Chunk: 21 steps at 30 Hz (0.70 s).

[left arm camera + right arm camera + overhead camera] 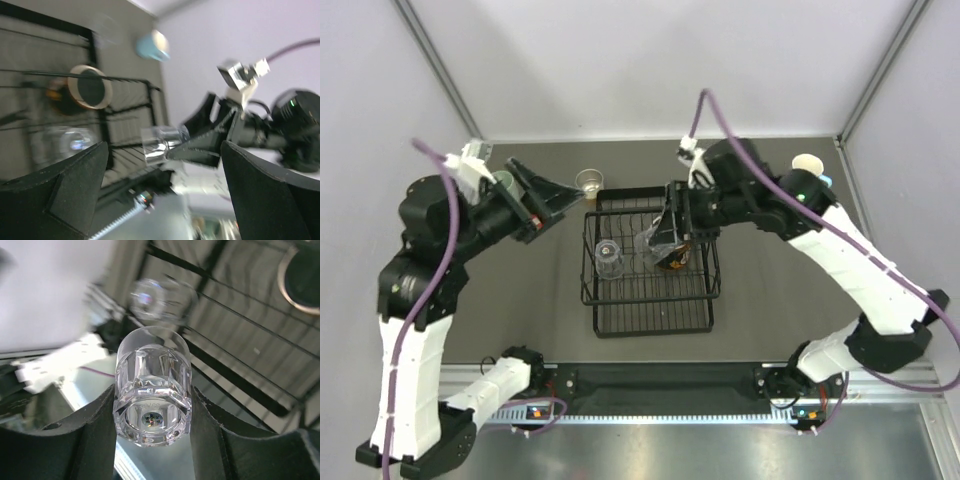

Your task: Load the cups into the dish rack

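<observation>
The black wire dish rack stands mid-table. Inside it are a clear glass and a dark cup with an orange pattern on its outside. My right gripper hovers over the rack, shut on a second clear glass, base toward the camera. In the right wrist view the racked glass lies beyond it. My left gripper hangs open and empty at the rack's far-left corner, beside a clear glass on the table. A pale green tumbler sits behind the left wrist. A light blue mug stands at the far right.
In the blurred left wrist view, the rack, the dark cup, the blue mug and the right arm's glass show between my wide fingers. White walls close in the table at the back and sides.
</observation>
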Motion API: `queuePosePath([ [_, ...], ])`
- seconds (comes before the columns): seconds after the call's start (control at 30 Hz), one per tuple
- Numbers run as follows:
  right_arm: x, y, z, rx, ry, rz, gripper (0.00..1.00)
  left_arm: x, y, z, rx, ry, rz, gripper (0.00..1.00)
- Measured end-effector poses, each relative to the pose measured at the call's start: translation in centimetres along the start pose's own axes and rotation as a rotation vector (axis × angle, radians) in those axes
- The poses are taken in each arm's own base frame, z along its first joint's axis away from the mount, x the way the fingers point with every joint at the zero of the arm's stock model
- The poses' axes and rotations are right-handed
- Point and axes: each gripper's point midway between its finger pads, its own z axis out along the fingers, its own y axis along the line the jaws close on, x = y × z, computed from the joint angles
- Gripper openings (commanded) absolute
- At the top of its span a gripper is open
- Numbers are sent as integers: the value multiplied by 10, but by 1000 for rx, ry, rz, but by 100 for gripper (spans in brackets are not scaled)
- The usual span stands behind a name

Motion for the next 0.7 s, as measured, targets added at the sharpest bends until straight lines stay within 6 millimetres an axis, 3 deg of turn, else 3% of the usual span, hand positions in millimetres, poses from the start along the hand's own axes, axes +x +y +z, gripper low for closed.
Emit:
queuePosePath([
  [0.17,20,-30,28,250,98,-39,0,-21,47,-33,-310,-195,49,99],
  [0.27,17,-38,42,353,90,-82,0,-18,81,-46,-478,-207,46,99],
  [0.4,11,-43,51,428,58,-118,0,-9,110,-45,-600,-150,32,99],
  [0.57,8,-55,51,502,32,-148,0,5,125,-42,-643,-85,17,99],
  [0.7,9,-69,52,560,33,-167,0,9,123,-53,-625,-117,15,98],
])
